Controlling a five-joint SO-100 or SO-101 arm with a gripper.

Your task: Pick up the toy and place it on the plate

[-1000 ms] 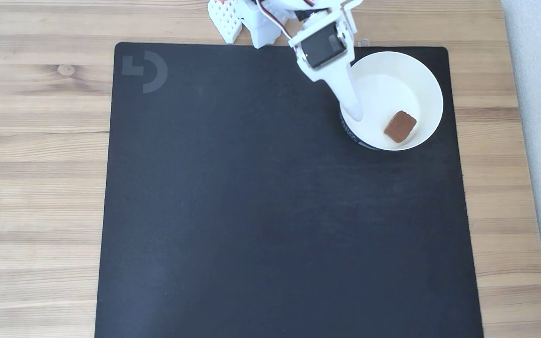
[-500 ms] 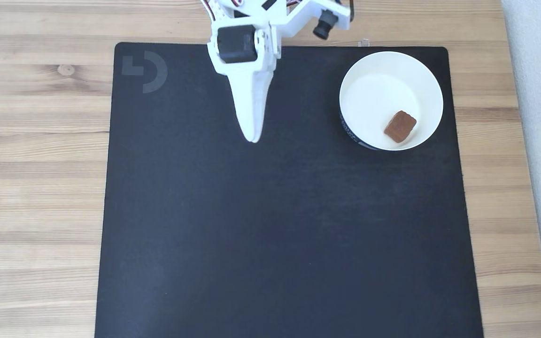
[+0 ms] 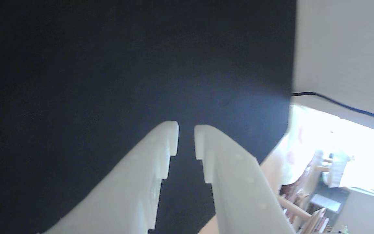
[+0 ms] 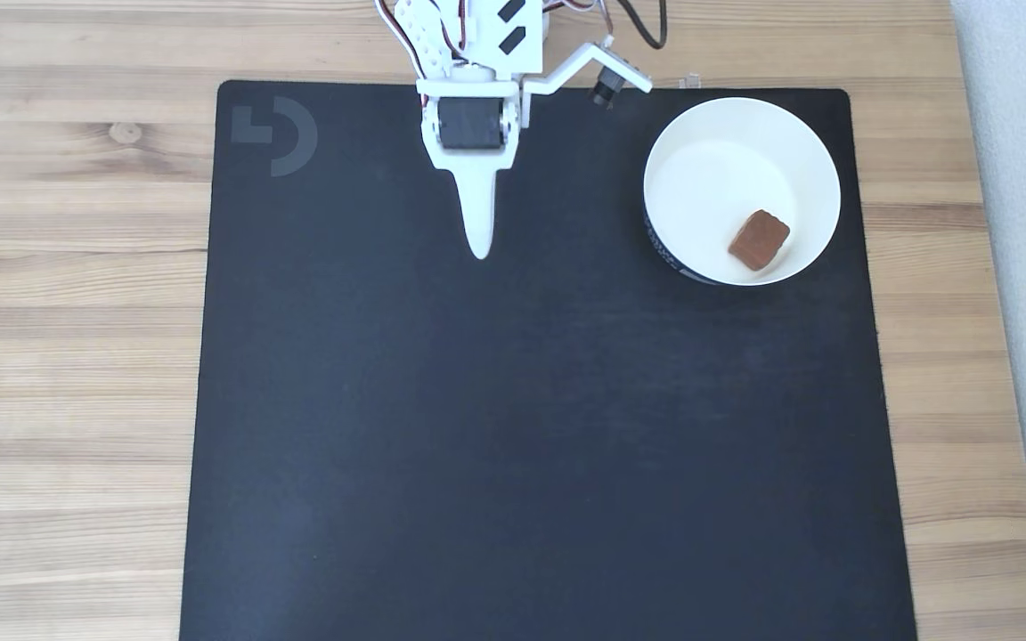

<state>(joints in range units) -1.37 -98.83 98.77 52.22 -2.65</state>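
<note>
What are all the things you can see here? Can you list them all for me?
toy: one, reddish-brown, lying inside the plate, lower right of its floor in the fixed view.
plate: one, white, on the mat's upper right corner.
mat: one, black with a grey logo, covering most of the table.
table: one, light wood, under the mat.
cable: one, dark, against a pale surface in the wrist view.
gripper: one, white, empty, jaws slightly apart, over bare mat left of the plate.
</note>
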